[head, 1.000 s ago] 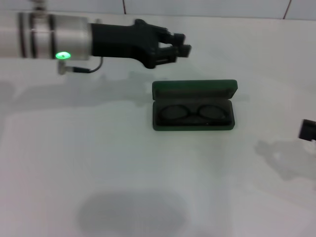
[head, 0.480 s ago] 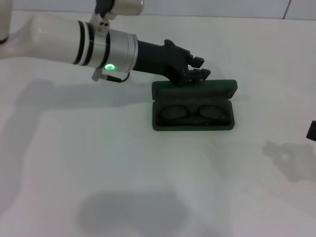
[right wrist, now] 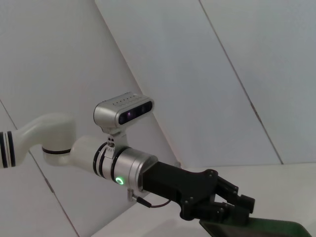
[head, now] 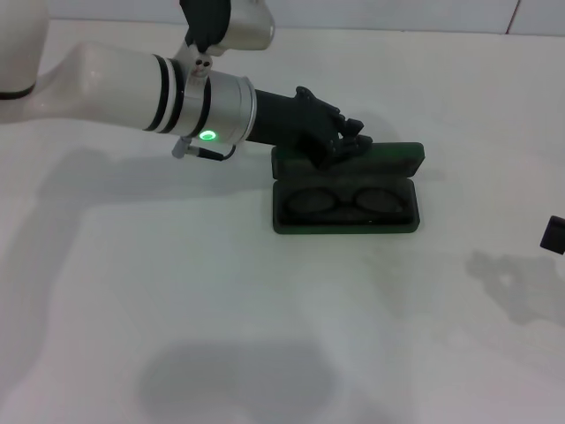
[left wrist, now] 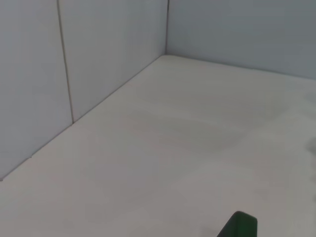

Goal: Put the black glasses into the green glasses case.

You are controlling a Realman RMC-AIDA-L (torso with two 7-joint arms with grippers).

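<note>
The green glasses case (head: 393,160) lies open on the white table, its lid standing up at the far side. The black glasses (head: 346,201) lie folded inside its base. My left gripper (head: 355,140) is partly open, with its fingertips against the far face of the lid near its upper left part. The right wrist view shows the same gripper (right wrist: 236,206) above the lid's edge (right wrist: 256,229). A corner of the case (left wrist: 239,225) shows in the left wrist view. My right gripper (head: 553,234) is parked at the table's far right, only a black part showing.
The white table (head: 221,291) spreads around the case. A tiled wall (head: 353,11) runs along the table's far edge.
My left arm has swung in from the far left and come down to the case lid. The right gripper's visible part has barely shifted. The glasses stay in the case.
</note>
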